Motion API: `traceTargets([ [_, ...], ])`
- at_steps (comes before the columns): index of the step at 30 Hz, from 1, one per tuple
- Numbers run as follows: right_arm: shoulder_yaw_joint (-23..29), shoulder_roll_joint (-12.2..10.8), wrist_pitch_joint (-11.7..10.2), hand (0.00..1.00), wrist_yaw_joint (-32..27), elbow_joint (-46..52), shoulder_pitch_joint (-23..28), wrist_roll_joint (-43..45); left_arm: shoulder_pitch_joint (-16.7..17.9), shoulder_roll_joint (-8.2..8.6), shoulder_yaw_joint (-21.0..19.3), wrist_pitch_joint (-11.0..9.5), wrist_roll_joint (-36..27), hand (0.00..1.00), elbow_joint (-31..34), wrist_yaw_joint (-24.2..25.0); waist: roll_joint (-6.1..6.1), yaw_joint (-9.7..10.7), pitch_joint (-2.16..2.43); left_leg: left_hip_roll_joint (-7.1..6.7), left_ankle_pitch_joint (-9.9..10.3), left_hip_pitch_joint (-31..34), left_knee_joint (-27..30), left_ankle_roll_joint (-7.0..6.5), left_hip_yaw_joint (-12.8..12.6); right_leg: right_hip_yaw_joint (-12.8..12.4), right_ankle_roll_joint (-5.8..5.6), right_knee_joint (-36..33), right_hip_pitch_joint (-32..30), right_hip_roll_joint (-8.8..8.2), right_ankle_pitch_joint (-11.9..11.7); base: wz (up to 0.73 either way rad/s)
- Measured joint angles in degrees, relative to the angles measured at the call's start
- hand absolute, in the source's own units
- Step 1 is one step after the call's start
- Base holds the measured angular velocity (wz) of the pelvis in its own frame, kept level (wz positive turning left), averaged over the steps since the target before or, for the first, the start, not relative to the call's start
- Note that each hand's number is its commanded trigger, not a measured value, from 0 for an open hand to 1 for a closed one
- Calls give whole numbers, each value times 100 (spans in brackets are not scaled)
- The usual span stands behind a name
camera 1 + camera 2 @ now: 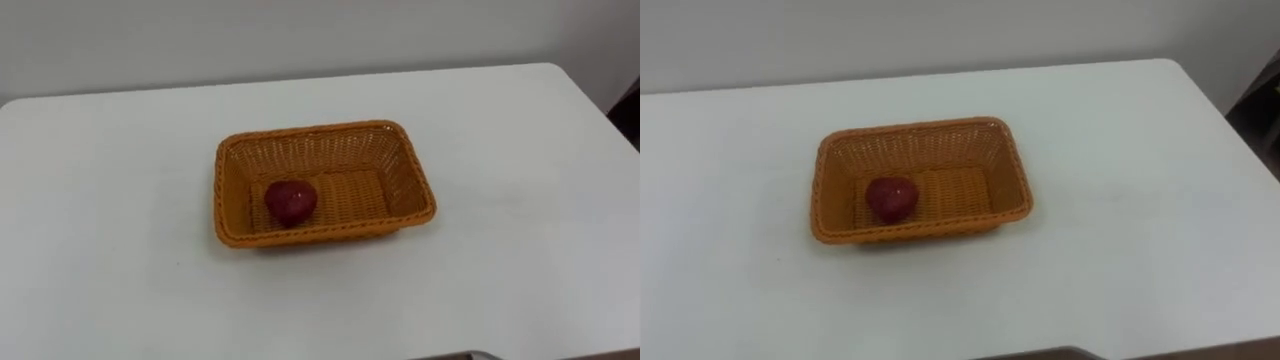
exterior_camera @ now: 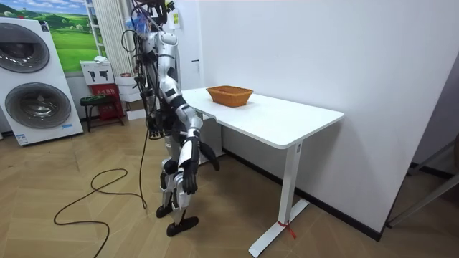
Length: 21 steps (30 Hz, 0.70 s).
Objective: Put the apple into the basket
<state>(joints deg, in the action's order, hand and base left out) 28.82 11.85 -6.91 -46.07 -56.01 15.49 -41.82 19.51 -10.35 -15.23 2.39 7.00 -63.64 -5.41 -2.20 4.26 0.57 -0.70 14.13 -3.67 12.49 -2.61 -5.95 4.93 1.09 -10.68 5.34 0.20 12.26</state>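
A dark red apple point(image 1: 291, 201) lies in the left half of an orange wicker basket point(image 1: 410, 170), which sits in the middle of the white table point(image 1: 520, 150). In the room view I stand at the table's near-left end, facing it, with both arms hanging down below the tabletop. My right hand point(image 2: 188, 182) hangs beside my thigh, and my left hand point(image 2: 213, 159) is low under the table's edge. Both are far from the basket point(image 2: 229, 94), and neither holds anything that I can see.
The table stands against a white wall point(image 2: 301, 50). Behind me in the room view are washing machines point(image 2: 32, 79), a small stool point(image 2: 97, 107) and a red box. Wooden floor lies around the table.
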Motion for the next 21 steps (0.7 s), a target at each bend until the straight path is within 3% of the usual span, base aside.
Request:
traceTargets([
  [4,-808,-254,372,0,626,-731,-61,113,-90,68,89,99,1,0,-54,124,-24,-129,-19,6,7,0,73,-9,6,-24,-2,-8,-33,-9,1,-2],
  [9,-1507,-269,608,0,1459,-1272,-147,1139,-127,67,90,168,4,0,-52,187,4,-291,-38,-1,18,-78,17,-25,15,-16,-15,38,65,-17,-3,0],
  [12,-1860,-273,849,0,1898,-1330,-202,1826,-130,84,100,328,-1,0,-55,227,37,-333,-60,-2,19,-83,-5,-25,25,-2,-20,91,92,-12,-8,3],
  [18,-2455,-279,1201,0,2460,-1324,-305,3233,-227,110,547,636,4,0,-47,213,146,-334,-110,-15,18,-77,-3,-24,107,116,-20,102,108,-19,-7,7],
  [21,-2576,-280,1284,0,2662,-1344,-309,3604,-324,121,662,692,1,0,-40,207,169,-352,-101,-16,17,-103,-19,-21,123,132,-18,94,108,-13,-5,4],
])
